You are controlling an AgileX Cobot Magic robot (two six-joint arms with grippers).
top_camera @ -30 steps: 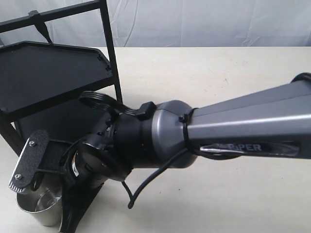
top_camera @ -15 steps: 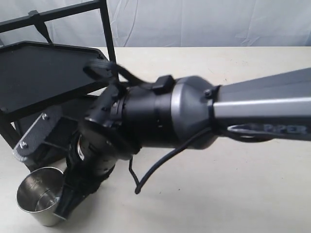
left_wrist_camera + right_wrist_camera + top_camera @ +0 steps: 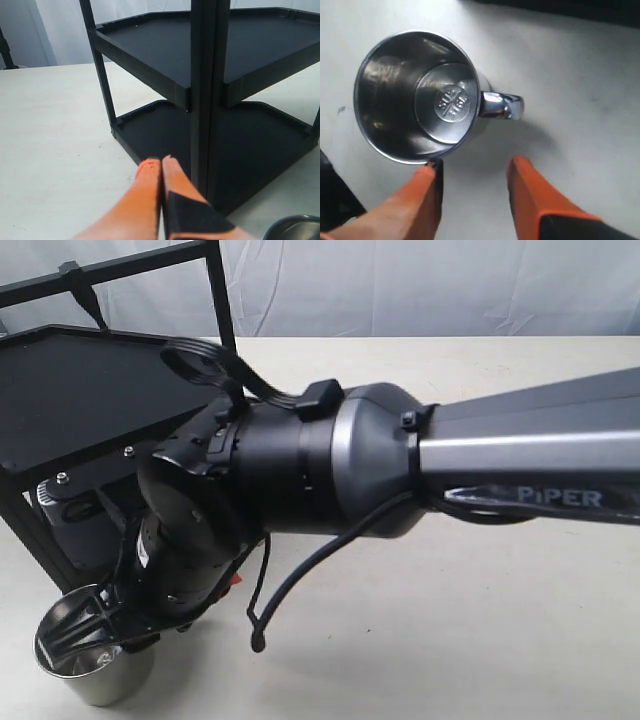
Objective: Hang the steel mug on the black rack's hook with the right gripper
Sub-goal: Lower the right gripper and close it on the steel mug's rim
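Slightly raised since earlier, the right hand [image 3: 472,172] is hovering, fingers apart, over the steel mug [image 3: 417,97]; outside, its arm is hiding most of it. Left hand [image 3: 161,165] is pressed together.

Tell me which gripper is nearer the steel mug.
Right. The right gripper hangs open just over the steel mug, beside its rim. The left gripper sits shut near the black rack.

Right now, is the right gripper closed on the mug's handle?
No. The right gripper is open, and the steel mug stands free on the table.
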